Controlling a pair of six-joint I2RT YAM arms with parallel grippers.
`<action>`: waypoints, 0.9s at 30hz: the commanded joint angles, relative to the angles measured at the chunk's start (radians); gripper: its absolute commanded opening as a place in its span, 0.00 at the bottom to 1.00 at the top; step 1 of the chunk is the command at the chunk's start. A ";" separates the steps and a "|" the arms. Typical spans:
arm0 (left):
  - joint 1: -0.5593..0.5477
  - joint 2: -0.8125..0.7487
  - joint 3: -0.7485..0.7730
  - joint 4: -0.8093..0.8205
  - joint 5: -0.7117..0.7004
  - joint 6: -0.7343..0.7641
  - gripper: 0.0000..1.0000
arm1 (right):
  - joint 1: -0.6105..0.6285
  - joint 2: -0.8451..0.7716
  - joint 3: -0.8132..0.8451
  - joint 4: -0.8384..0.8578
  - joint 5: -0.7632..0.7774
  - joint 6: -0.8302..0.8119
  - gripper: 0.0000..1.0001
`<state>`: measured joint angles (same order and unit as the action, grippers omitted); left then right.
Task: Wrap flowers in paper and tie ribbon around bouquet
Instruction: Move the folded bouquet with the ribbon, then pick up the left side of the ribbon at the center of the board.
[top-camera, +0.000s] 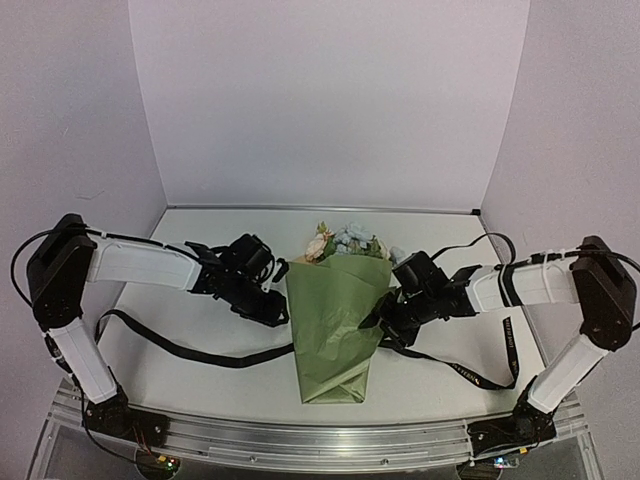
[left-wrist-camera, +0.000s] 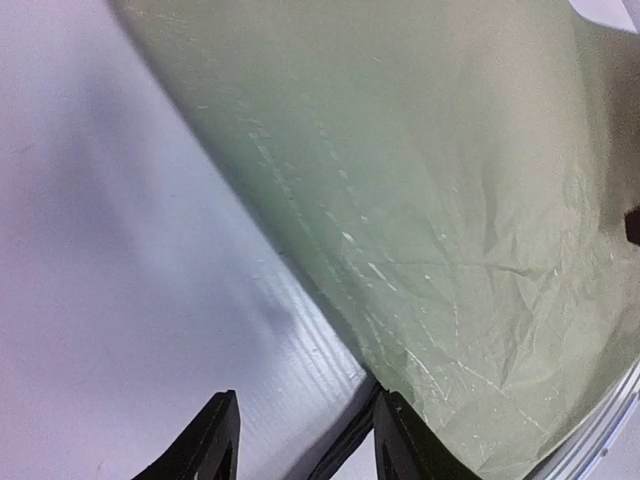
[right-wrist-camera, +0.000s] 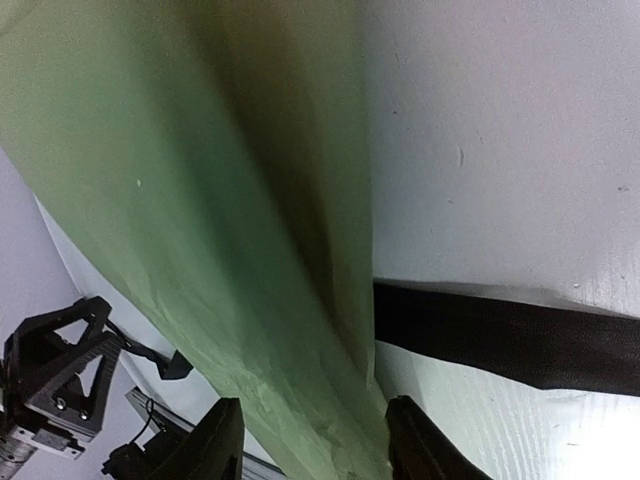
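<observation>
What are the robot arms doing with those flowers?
The flowers sit wrapped in green paper, a bouquet lying on the table. A black ribbon runs under it and out both sides, not yet tied. The left gripper and right gripper sit open at the bouquet's two sides, holding nothing.

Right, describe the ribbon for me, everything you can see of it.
The ribbon is a long, narrow black strap, thin and limp like woven fabric, with small white lettering showing on its right stretch. It lies flat on the white table, untied. From the left side it curves toward the bouquet, vanishes at its left edge, comes out again at the right edge, and runs on to a bend near the front right corner. None of it shows across the top of the bouquet.
</observation>
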<state>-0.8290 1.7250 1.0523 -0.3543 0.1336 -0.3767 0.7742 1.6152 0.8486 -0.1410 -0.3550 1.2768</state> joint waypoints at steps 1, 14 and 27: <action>0.027 -0.135 -0.006 -0.105 -0.237 -0.200 0.50 | 0.004 -0.095 -0.008 -0.121 0.017 -0.145 0.53; 0.290 -0.520 -0.293 -0.528 -0.582 -0.836 0.65 | 0.005 -0.196 0.033 -0.348 -0.024 -0.398 0.59; 0.751 -0.446 -0.409 -0.229 -0.484 -0.624 0.73 | 0.005 -0.158 0.068 -0.348 -0.071 -0.436 0.59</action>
<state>-0.1655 1.1990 0.6141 -0.7463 -0.3688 -1.0925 0.7742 1.4457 0.8769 -0.4745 -0.4163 0.8735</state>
